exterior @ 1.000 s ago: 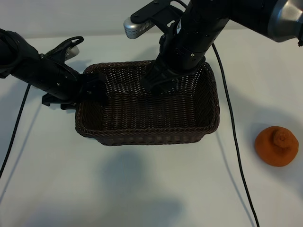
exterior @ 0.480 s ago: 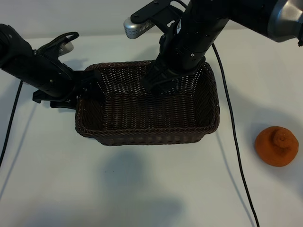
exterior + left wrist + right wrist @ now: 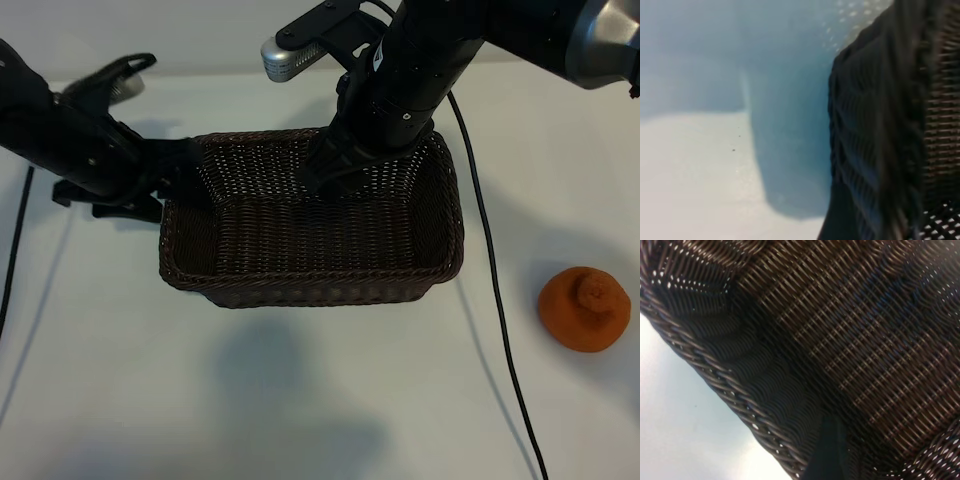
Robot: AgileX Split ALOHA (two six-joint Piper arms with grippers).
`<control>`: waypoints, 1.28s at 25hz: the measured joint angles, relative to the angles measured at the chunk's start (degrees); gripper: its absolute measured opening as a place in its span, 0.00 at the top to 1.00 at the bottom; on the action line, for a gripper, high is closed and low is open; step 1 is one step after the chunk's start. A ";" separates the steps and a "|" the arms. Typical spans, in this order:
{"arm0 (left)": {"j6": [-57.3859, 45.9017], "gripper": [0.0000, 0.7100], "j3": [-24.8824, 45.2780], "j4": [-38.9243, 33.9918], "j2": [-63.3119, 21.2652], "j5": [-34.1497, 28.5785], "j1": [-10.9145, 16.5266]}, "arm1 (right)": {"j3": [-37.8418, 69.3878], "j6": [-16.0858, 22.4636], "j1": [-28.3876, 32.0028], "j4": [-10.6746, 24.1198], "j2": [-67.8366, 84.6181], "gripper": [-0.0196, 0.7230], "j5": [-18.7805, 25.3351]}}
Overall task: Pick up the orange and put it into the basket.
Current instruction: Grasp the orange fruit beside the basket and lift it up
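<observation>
The orange (image 3: 584,308), a rough ball with a small knob, lies on the white table right of the basket, far from both grippers. The dark-brown wicker basket (image 3: 310,292) stands at the table's middle with nothing in it. My right gripper (image 3: 320,172) hovers above the basket by its far wall, open and holding nothing; one dark finger (image 3: 827,452) shows against the weave (image 3: 865,340). My left gripper (image 3: 188,172) is at the basket's left rim, open, with the basket's outer wall (image 3: 900,125) close beside it.
A black cable (image 3: 490,270) runs from the right arm across the table between the basket and the orange. Another cable (image 3: 12,260) hangs at the left edge. White tabletop (image 3: 300,400) stretches in front of the basket.
The left arm has drawn back to the left and slightly away from the basket's left wall. The right arm, the basket and the orange have not moved.
</observation>
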State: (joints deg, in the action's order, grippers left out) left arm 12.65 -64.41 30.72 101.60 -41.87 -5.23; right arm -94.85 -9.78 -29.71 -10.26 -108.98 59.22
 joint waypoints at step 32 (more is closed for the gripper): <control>6.61 0.17 0.00 12.72 -12.13 -1.36 0.00 | 0.00 6.59 1.34 9.48 6.30 0.17 4.15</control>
State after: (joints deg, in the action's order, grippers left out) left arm 19.26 -64.41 43.44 89.47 -43.23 -5.23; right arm -94.85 -3.19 -28.38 -0.79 -102.68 63.37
